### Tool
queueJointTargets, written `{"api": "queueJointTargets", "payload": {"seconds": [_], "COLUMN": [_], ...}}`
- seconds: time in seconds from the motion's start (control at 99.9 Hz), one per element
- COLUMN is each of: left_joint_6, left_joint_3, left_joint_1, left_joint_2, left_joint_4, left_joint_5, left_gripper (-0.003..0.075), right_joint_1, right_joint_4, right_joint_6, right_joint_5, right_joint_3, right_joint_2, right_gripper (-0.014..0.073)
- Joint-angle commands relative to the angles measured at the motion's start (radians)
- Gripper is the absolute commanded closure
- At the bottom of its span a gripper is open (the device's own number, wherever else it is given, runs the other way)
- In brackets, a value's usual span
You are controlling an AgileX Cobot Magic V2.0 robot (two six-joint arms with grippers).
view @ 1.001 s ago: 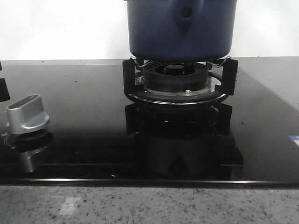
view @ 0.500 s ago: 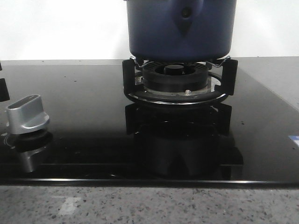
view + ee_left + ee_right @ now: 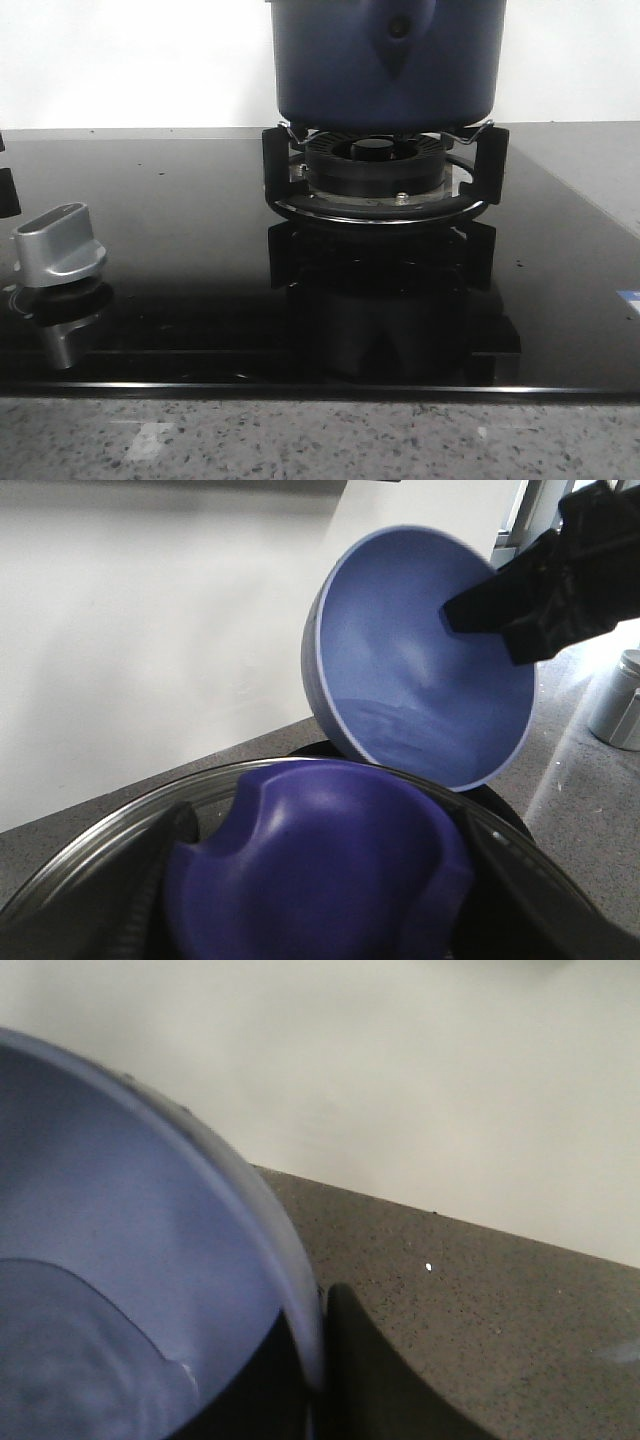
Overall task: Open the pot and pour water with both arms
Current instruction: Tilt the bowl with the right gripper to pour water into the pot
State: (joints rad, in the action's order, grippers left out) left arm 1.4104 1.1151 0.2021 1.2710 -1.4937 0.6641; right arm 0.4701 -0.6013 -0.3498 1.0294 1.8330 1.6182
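The pot point(image 3: 388, 62) stands upright on the black burner grate point(image 3: 385, 170), at about 12 o'clock on the glossy black cooktop point(image 3: 200, 260). Its top is cut off by the upper edge of the front view. Its straight navy sides run vertically, and the teardrop handle mount with its round hole faces the camera, toward 6 o'clock. A silver control knob point(image 3: 58, 245) sits near the cooktop's 8 o'clock edge, well apart from the pot. A speckled grey tabletop point(image 3: 320, 440) runs along the near edge, and a pale wall fills the background. Nothing in the front view stands between the camera and the pot, and neither arm appears there.

In the left wrist view, a purple-blue lid knob point(image 3: 320, 870) fills the lower part of the picture, set on a glass lid point(image 3: 90, 850) whose rim curves around it. Dark gripper parts flank the knob on both sides, but whether the left jaws are clamped on it cannot be told. Beyond the lid, a lighter blue bowl point(image 3: 420, 680) hangs tilted with its open side toward the camera, water pooled in its lower part. The right gripper point(image 3: 545, 585) holds its rim. A grey canister point(image 3: 620, 700) stands on the tabletop beyond.

In the right wrist view, the bowl's point(image 3: 150, 1290) rim sits between two dark fingers point(image 3: 370, 1370), one inside and one outside, so the right jaws are clamped on it. Water lies in the bowl.
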Motion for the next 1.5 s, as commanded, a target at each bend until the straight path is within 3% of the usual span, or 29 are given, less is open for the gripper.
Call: {"api": "queueJointTargets", "payload": {"seconds": [0.0,0.5,0.951,1.491], "left_joint_6": [-0.003,-0.003,-0.003,-0.003], "left_joint_3": [0.031,0.031,0.031,0.031], "left_joint_1": [-0.004,-0.004,-0.004,-0.004], "left_joint_2": [-0.036,-0.036,-0.036,-0.036], "left_joint_4": [-0.082,-0.082,-0.082,-0.082], "left_joint_5": [0.003,0.003,0.003,0.003], "left_gripper": [0.0405,0.0405,0.0405,0.0405], "right_joint_1": [0.009,0.109,0.254,0.263], "right_joint_4": [-0.084,-0.376,-0.746,-0.915], "right_joint_6": [-0.012,-0.016,-0.020,-0.020], "right_joint_5": [-0.035,0.050,0.062,0.080], "right_joint_3": [0.036,0.036,0.036,0.036], "right_joint_2": [-0.026,0.027,0.027,0.027], "right_gripper": [0.0639,0.0639,0.0639,0.0640]}}
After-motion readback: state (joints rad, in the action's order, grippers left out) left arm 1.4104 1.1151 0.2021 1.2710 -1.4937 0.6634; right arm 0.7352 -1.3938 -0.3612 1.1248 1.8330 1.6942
